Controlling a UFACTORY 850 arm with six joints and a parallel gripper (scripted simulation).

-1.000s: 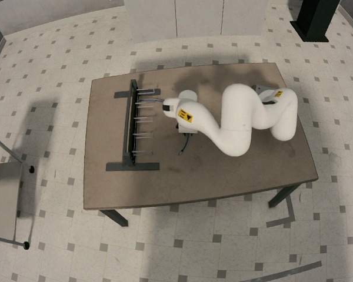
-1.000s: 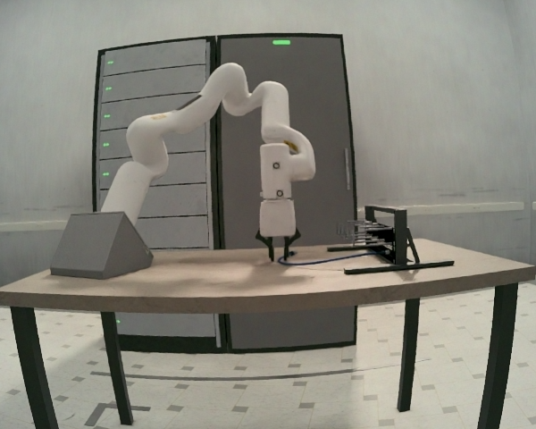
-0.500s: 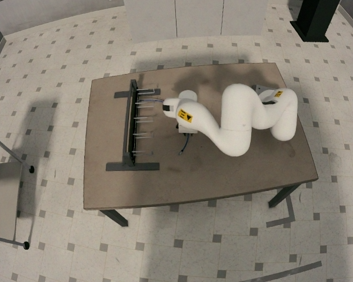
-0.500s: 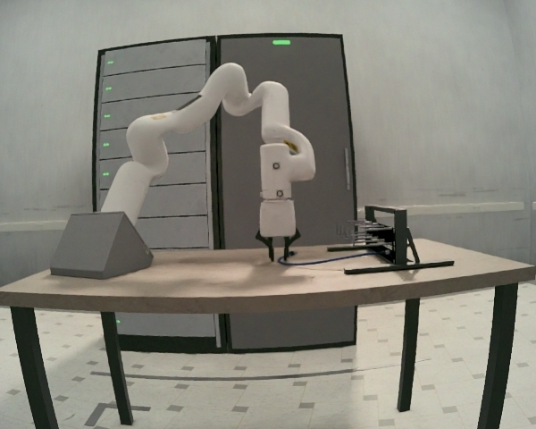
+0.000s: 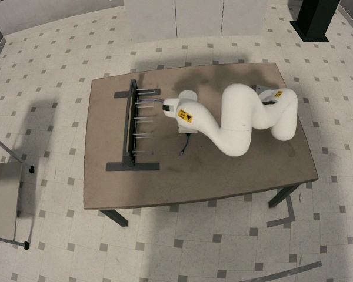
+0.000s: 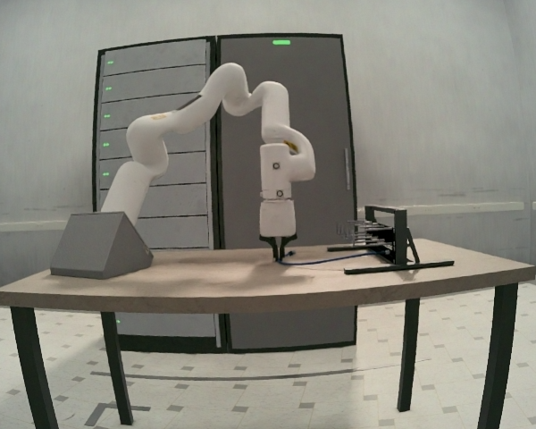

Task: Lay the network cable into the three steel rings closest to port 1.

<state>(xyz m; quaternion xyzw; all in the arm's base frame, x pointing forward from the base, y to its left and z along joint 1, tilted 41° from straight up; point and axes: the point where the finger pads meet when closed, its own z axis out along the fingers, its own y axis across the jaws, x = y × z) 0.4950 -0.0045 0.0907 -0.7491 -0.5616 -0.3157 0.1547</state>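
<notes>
The blue network cable (image 5: pixel 152 99) (image 6: pixel 329 260) runs from the black port rack (image 5: pixel 127 120) (image 6: pixel 400 239) across the table to my gripper. Its free end with the plug (image 5: pixel 182 152) lies on the table past the arm. The steel rings (image 5: pixel 143 104) (image 6: pixel 356 228) stick out in pairs from the rack's face toward the arm. My gripper (image 6: pixel 280 256) points straight down with its fingertips at the table top and is shut on the cable. In the overhead view the arm's wrist hides the fingers.
The brown table (image 5: pixel 200 188) (image 6: pixel 204 288) carries the rack on the left and the arm's grey wedge base (image 6: pixel 97 244) (image 5: pixel 259 88) on the far side. A server cabinet (image 6: pixel 166 83) stands behind the table. A cart (image 5: pixel 3 197) stands on the floor.
</notes>
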